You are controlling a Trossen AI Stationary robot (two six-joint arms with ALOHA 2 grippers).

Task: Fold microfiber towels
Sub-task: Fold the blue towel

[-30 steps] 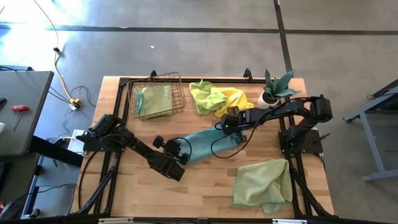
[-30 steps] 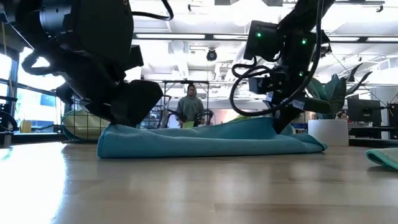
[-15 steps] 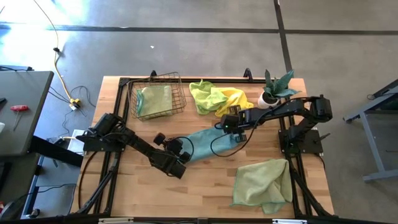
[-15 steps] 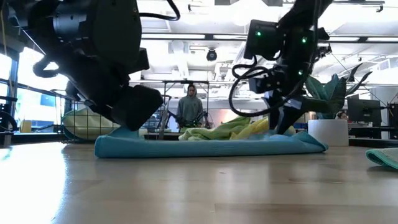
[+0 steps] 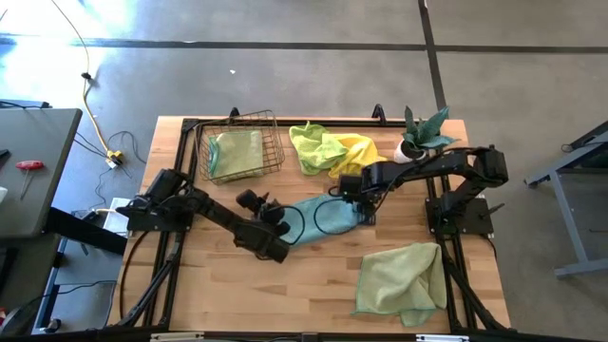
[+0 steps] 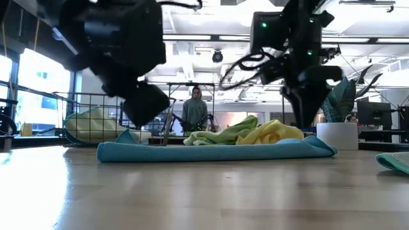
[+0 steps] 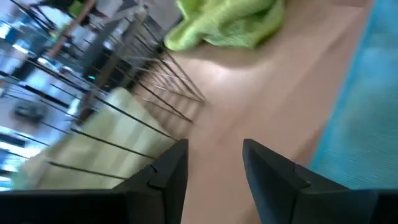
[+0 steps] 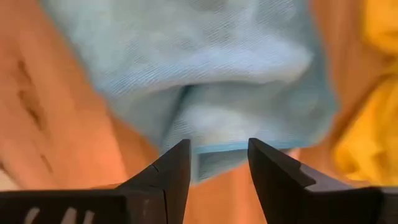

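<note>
The teal towel (image 5: 318, 217) lies mid-counter, long axis between the empty, parted left pincer (image 5: 273, 215) and right pincer (image 5: 362, 198) (equally near).

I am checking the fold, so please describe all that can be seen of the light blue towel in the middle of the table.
The light blue towel is a soft, finely ribbed cloth that lies flat and low on the wooden table, folded over, with rounded doubled edges. The left gripper is open above one end and the right gripper is open above the other; neither holds it. The lime green and yellow towels lie just behind it. A dark cable loops over it.
</note>
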